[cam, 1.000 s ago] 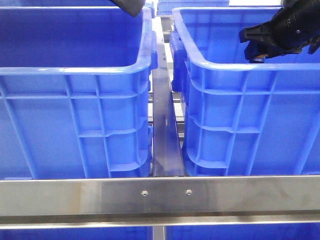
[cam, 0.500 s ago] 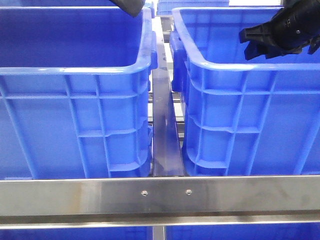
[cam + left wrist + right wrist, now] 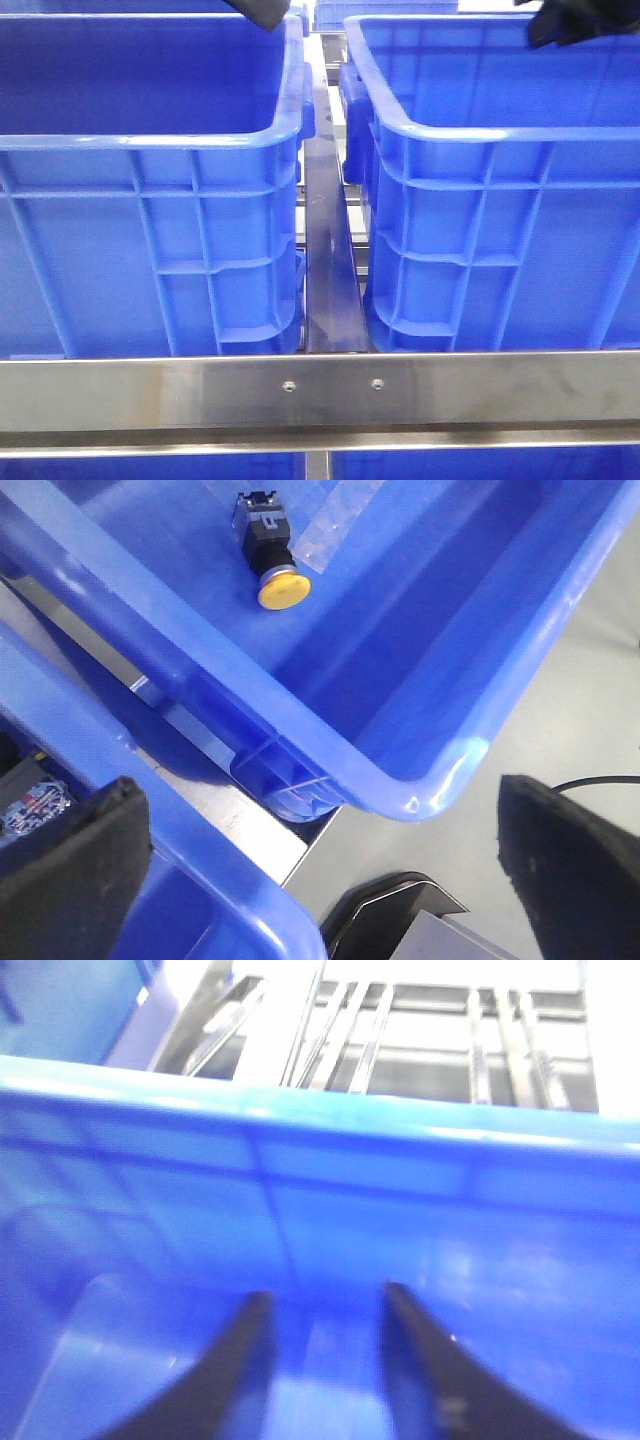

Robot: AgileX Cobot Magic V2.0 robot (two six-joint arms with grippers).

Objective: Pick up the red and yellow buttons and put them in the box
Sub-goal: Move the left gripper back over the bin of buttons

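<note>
Gripper fingers on the left arm are spread wide, with nothing between them, and are hung above the corner of a blue bin. One yellow button is seen on the floor of that bin, well inside from the rounded corner and just beside a scrap of clear plastic film. It is laid on its side, the yellow cap pointed toward the corner and the black square body behind it.

The button is judged to be light, hard and stiff, so little squeeze should be needed. The smooth domed cap is likely to slip; a firmer hold is expected across the flat sides of the black body, just behind the cap. No red button is shown in any view.

The right gripper is seen narrowly parted and empty, near the far wall of the right-hand bin; in the front view only its dark tip is caught above that bin.
</note>
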